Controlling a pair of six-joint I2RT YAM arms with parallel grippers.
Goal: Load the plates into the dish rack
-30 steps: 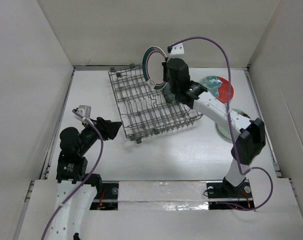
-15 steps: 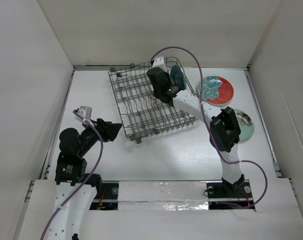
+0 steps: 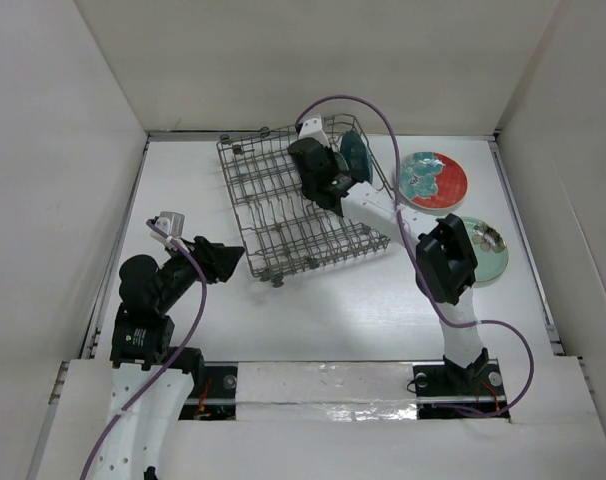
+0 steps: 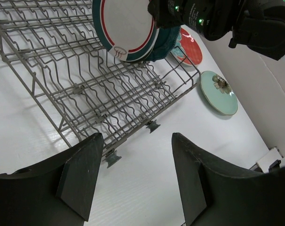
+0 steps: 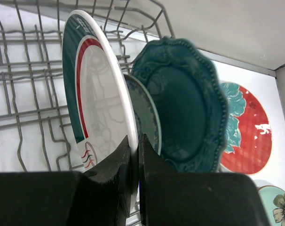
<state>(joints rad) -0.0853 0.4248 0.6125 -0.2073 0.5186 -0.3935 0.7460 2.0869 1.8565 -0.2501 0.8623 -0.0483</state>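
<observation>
The grey wire dish rack (image 3: pixel 273 215) lies left of the table's middle. My right gripper (image 3: pixel 321 172) is over its far right corner, shut on the rim of the white plate with the teal-red band (image 5: pixel 93 89), which stands on edge in the rack. Right behind it stand the small teal patterned plate (image 5: pixel 148 117) and the dark teal scalloped plate (image 5: pixel 185 106). The half red half teal plate (image 3: pixel 435 180) and the pale mint plate (image 3: pixel 490 252) lie flat on the table right of the rack. My left gripper (image 3: pixel 226 260) is open and empty by the rack's near left corner.
White walls close the table in on the left, back and right. The right arm's elbow (image 3: pixel 445 260) hangs over the table next to the mint plate. The rack's small dark feet (image 4: pixel 112 157) stand just ahead of my left fingers.
My right gripper has carried the white banded plate from above the rack's back edge down into the rack, beside the two teal plates. The left arm has not moved.
</observation>
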